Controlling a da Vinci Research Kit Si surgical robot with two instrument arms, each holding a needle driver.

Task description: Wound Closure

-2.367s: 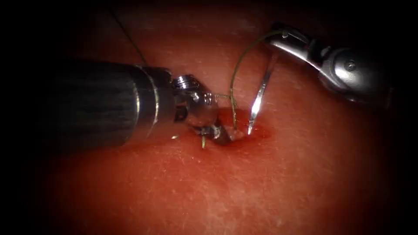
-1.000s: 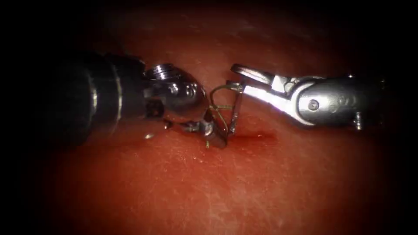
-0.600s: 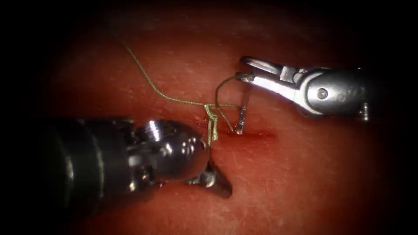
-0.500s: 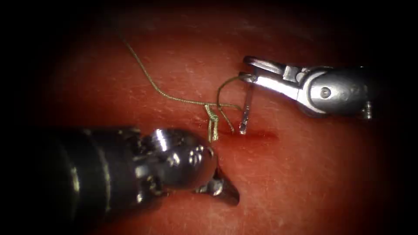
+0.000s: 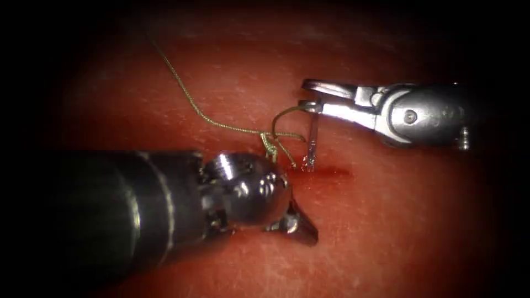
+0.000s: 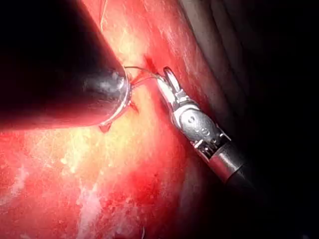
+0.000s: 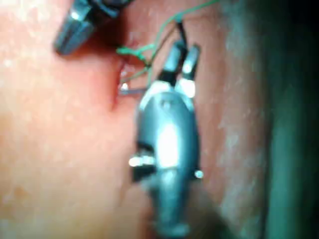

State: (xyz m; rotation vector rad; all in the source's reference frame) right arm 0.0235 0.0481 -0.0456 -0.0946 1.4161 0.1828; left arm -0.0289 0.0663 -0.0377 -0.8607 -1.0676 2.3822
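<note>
Steel needle point(image 5: 312, 138) in right hand point(image 5: 310, 95), tip at cut point(image 5: 323, 171)

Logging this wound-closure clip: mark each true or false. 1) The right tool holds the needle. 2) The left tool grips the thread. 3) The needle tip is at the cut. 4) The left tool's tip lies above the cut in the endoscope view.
1) True: the right tool grips the needle near its thread end.
2) False: the left tool holds nothing; the thread runs free.
3) True: it meets the tissue there.
4) False: below it.
</note>
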